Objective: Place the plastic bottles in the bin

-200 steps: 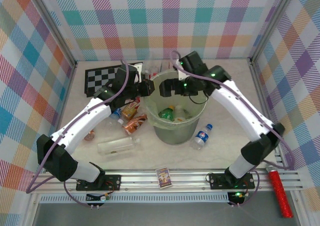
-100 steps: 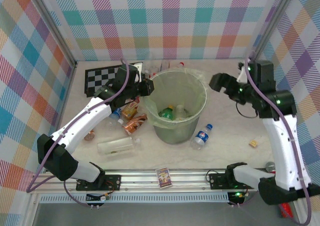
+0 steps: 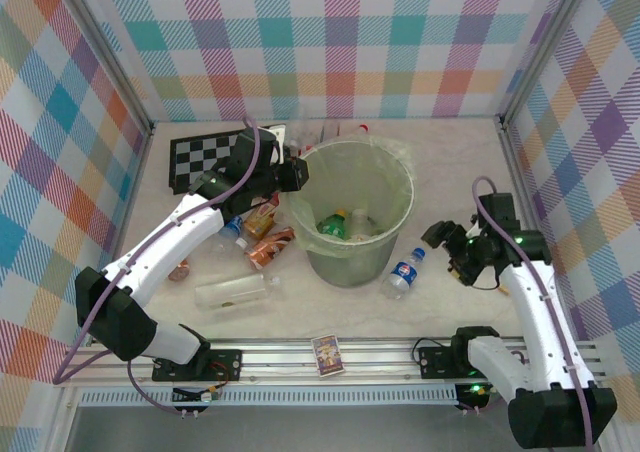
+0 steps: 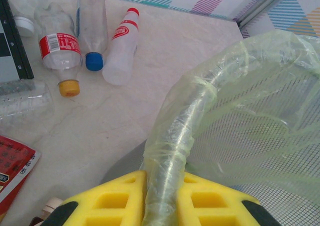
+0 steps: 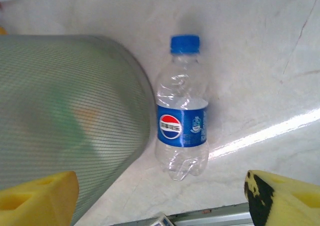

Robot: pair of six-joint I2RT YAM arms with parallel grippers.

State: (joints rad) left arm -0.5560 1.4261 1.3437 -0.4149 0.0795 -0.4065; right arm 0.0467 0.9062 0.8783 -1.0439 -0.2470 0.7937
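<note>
The pale green bin (image 3: 352,257) stands mid-table with two bottles (image 3: 335,224) inside. My left gripper (image 3: 297,175) is shut on the bin rim (image 4: 172,151) and its liner, the yellow fingers (image 4: 117,196) pinching it from both sides. A clear bottle with a blue label (image 3: 403,272) (image 5: 182,121) lies against the bin's right side. My right gripper (image 3: 445,242) (image 5: 155,191) hangs open just right of that bottle, empty. Orange-brown snack packets and clear bottles (image 3: 237,290) lie left of the bin. Behind and to the left of the bin lie at least four more bottles (image 4: 59,51).
A checkerboard (image 3: 205,160) lies at the back left. A small picture card box (image 3: 328,354) sits on the front metal rail (image 3: 380,350). Chequered walls close in the back and both sides. Bare tabletop (image 3: 450,162) stretches right of and behind the bin.
My right arm has swung away from above the bin, out to the right, then down to the blue-label bottle. Its jaws have narrowed somewhat. The left arm has held still.
</note>
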